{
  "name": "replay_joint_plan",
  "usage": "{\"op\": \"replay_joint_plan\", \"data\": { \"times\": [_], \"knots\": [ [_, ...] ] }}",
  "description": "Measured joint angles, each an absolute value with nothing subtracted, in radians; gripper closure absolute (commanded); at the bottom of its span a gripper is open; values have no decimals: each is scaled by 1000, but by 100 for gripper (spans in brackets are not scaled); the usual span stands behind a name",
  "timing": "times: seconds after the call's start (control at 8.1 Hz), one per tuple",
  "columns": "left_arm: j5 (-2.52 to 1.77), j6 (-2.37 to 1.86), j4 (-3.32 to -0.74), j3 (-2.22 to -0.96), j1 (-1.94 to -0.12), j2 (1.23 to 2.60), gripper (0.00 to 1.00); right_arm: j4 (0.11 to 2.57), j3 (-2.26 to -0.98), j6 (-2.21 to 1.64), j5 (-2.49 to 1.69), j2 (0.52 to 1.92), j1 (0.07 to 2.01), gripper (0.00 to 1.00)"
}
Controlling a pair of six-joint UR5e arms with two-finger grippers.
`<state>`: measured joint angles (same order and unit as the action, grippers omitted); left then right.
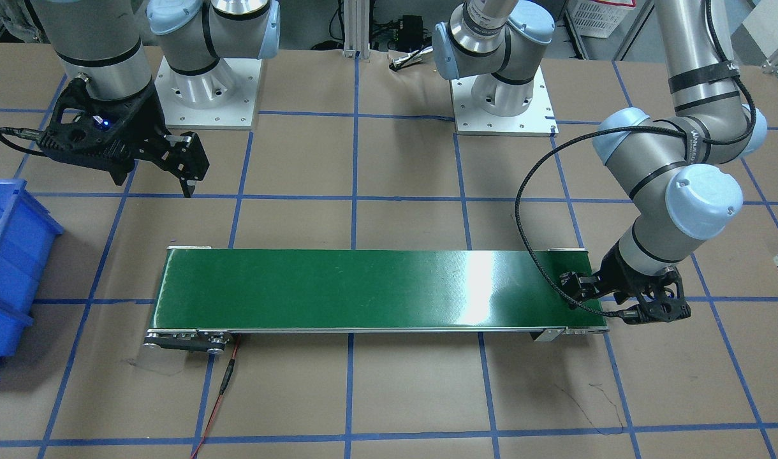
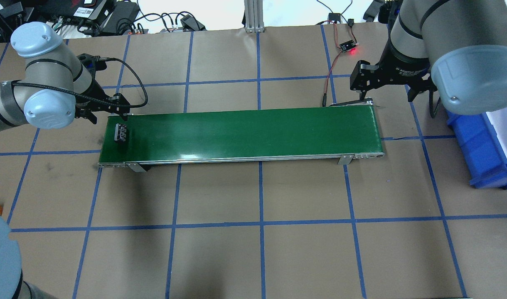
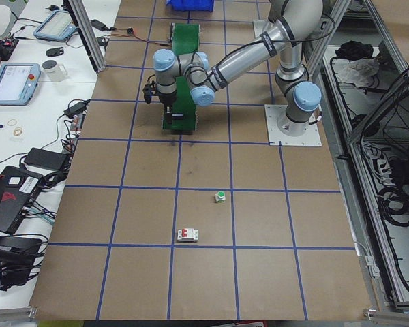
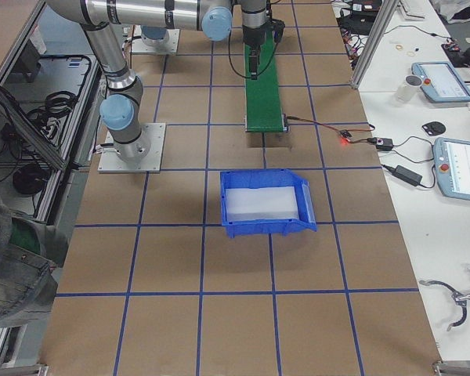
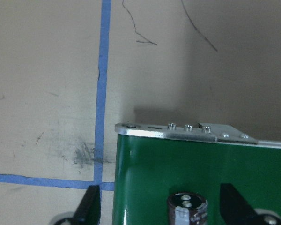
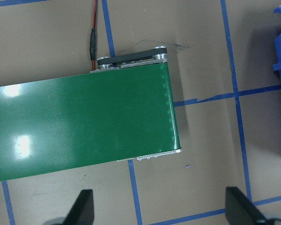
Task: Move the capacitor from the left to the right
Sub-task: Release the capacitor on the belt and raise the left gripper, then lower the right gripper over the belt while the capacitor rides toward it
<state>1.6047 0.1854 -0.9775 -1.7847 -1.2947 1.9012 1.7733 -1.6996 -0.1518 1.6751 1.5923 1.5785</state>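
The capacitor (image 2: 121, 133), a small dark cylinder with pale stripes, lies on its side on the left end of the green conveyor belt (image 2: 253, 131). In the left wrist view the capacitor (image 5: 187, 208) shows from one end between the two fingers (image 5: 90, 206), touching neither. My left gripper (image 2: 120, 109) is open and hovers over that belt end; it also shows in the front-facing view (image 1: 577, 287), where the capacitor is hidden. My right gripper (image 2: 363, 87) is open and empty, above the table by the belt's right end (image 6: 171, 117).
A blue bin (image 2: 486, 141) with a white liner stands right of the belt. A small board with a red light (image 2: 348, 46) and its cable lie behind the belt's right end. A green-capped button (image 3: 220, 197) and a white boxy part (image 3: 187, 235) lie on the table's far left.
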Motion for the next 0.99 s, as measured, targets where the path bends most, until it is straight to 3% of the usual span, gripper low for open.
{"op": "replay_joint_plan", "data": {
  "times": [0.99],
  "knots": [
    [1609,185,-983,-1668,-1253,1831,0,1775,-1711,-140,1658,1581,1580,0]
  ]
}}
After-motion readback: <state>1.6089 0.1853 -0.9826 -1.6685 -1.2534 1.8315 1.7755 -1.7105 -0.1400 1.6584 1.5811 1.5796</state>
